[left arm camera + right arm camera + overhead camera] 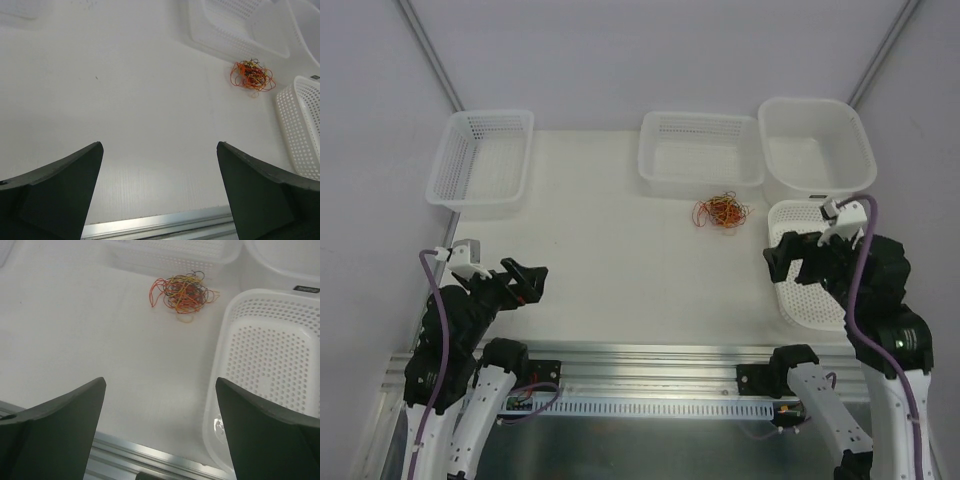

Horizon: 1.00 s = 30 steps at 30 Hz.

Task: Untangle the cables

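On the bench [600, 210], untangling not yet begun.
Perforated basket [798, 302] at four o'clock, the right gripper [783, 262] over it, the left gripper [527, 283] at eight, both jaws wide apart and empty. The cables [721, 212] lie bunched at one o'clock. Next move, likely: reach in and pinch one strand.

Table [610, 250] surface lies open across the centre and along the near edge, giving free passage from both near corners to the cable tangle [722, 212]. The middle mesh basket [700, 150] at the far edge stands just behind the tangle. A solid tub [815, 148] fills the far right corner. A perforated basket [807, 305] lines the right edge near the tangle and narrows that side. The left mesh basket [480, 160] sits well apart at the far left corner.
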### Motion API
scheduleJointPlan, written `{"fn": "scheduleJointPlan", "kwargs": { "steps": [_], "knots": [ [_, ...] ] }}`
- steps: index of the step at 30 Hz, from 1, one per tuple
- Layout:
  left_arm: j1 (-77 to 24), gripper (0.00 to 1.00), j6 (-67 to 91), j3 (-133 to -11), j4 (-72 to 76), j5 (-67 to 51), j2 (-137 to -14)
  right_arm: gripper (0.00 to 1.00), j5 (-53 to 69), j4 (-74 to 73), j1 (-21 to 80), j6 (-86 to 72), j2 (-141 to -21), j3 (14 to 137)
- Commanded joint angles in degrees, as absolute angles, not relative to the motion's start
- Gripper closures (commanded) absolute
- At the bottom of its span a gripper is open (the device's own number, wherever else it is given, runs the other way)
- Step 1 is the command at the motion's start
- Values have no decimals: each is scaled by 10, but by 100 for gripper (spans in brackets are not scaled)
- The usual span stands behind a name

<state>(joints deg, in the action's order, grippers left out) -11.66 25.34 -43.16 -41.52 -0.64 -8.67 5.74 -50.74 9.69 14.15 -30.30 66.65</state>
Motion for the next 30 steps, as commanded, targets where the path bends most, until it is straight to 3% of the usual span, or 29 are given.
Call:
{"fn": "scheduleJointPlan", "kwargs": {
  "steps": [1, 15, 28, 30],
  "knots": [
    [-120, 1, 290, -423, -405, -53, -122, 3, 128, -429, 101, 96, -391, 676],
    [-121, 1, 346, -395, -405, -105, -179, 1, 69, -239, 101, -35, -795, 708],
    [-121, 1, 358, -395, -406, -127, -206, 32, 91, -90, 118, -27, -1028, 743],
    [-121, 1, 359, -397, -406, -129, -211, 45, 92, -91, 131, -23, -1035, 741]
  ]
}}
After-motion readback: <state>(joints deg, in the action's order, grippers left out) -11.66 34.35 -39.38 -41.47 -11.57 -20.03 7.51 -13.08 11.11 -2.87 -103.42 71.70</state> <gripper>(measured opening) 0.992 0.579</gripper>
